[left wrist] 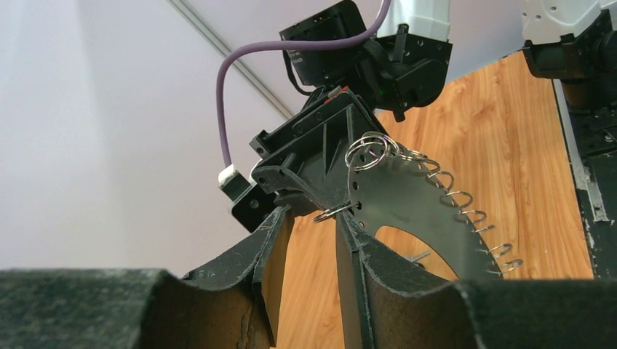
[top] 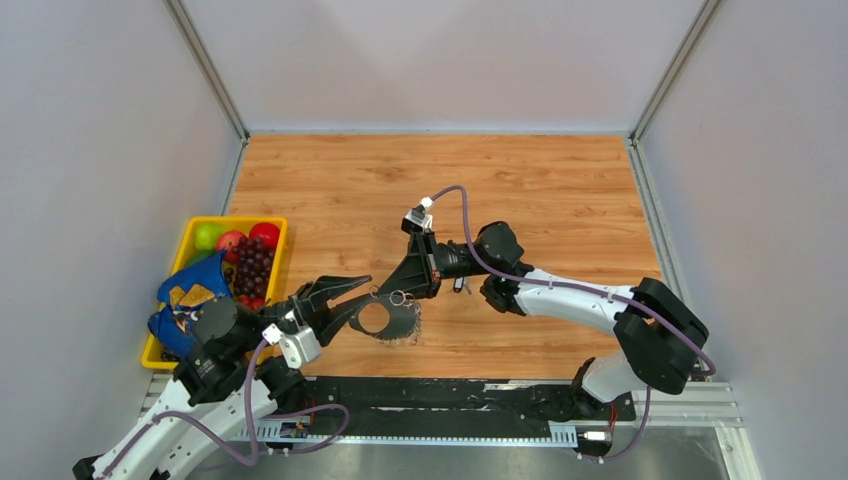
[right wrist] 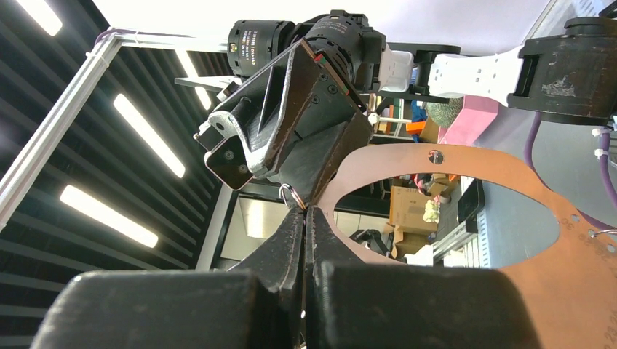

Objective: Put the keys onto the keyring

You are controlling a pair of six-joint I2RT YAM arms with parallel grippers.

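Keyring (left wrist: 407, 195), flat grey disc fringed with wire loops (left wrist: 466, 215), pinched in right claw (right wrist: 304, 211); left claw (left wrist: 313, 213) gapes.

Left fingers (left wrist: 271, 251) parted, right fingers (right wrist: 289, 243) pinched together.

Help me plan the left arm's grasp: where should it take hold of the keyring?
Pinch the keyring by its bare flat rim near the right gripper, away from the edge fringed with small rings. Bring the left gripper in edge-on from its own side, one finger per face: the plate is thin and flat.
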